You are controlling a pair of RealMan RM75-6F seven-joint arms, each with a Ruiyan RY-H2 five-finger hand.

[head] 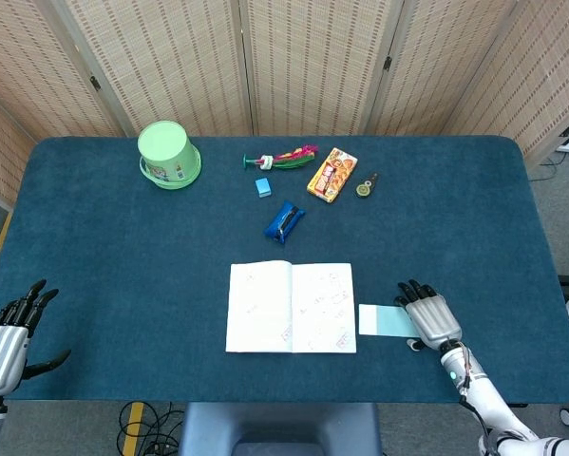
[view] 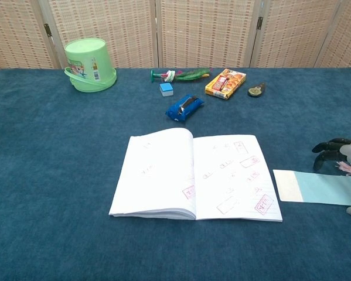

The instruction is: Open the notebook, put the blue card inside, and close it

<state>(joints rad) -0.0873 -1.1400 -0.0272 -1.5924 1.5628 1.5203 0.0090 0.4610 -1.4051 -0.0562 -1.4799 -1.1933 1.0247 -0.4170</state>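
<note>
**Card under right robot hand, notebook already open**

Notebook (head: 291,308) lies open & flat near the front-centre of the tabletop (head: 94,247), stamped pages up. Blue card (head: 387,321) lies flat just beside the notebook's right edge, not touching it; a thin strip of cloth shows between them in chest view. Card's long axis runs left-right, i.e. in line w/ the notebook's width, white end toward the book.

Right robot hand (head: 430,320) sits low over the card's far (right) end, palm down, digits reaching fwd, loosely apart. Looks like it's on or just above the card; can't tell if it actually presses or pinches it – contact pt hidden in head view, cropped in chest view. Nothing plainly held.

Left robot hand (head: 7,337) hangs off the front-left corner, digits spread, holding nothing, well apart from everything.

Key relation: the card lies under and to the left of the right robot hand, between it & the notebook. Right arm clearly nearer. Judgement: next move = get hold of the card's right end, then carry or slide it left along its own long axis onto the right page. Thin flat card on cloth prob hard to lift by an edge.
</note>
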